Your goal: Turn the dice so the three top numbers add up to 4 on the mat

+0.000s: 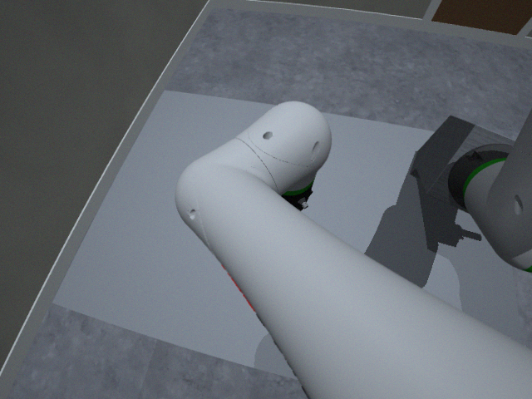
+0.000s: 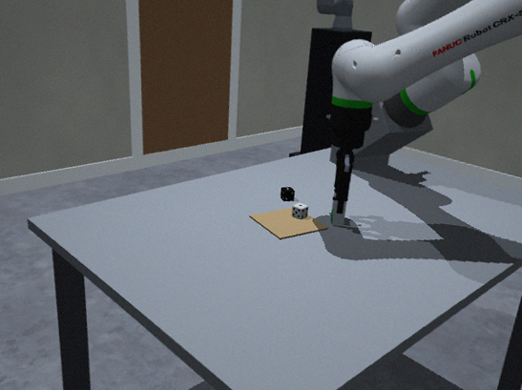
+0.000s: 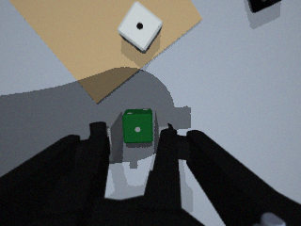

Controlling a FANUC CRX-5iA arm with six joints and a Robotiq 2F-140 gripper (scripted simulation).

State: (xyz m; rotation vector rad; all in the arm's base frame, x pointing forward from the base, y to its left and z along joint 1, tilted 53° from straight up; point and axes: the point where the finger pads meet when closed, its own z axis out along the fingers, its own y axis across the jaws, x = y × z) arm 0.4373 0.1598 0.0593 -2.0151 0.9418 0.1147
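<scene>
Black and partly spread, the gripper [image 1: 300, 200] [image 2: 337, 218] [image 3: 138, 121] straddled the green die [image 2: 332, 216] [image 3: 137, 128], a narrow gap appearing at each pad; correct practice called for closing evenly on opposite faces and lifting level, preserving its upward one. In the wrist view, this die sat between the pads, off the mat [image 2: 280, 229] [image 3: 61, 33], whose nearest corner lay at eleven o'clock, with the white die [image 2: 299, 212] [image 3: 140, 25] upon it at twelve and the black die [image 2: 286, 194] [image 3: 264, 4] outside it toward one.

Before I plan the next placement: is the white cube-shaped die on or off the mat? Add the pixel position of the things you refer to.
On. The white cube-shaped die [image 2: 299, 211] [image 3: 139, 26] sits within the flat square tan mat [image 2: 279, 224] [image 3: 71, 33], inside its edges in the exterior view.
</scene>
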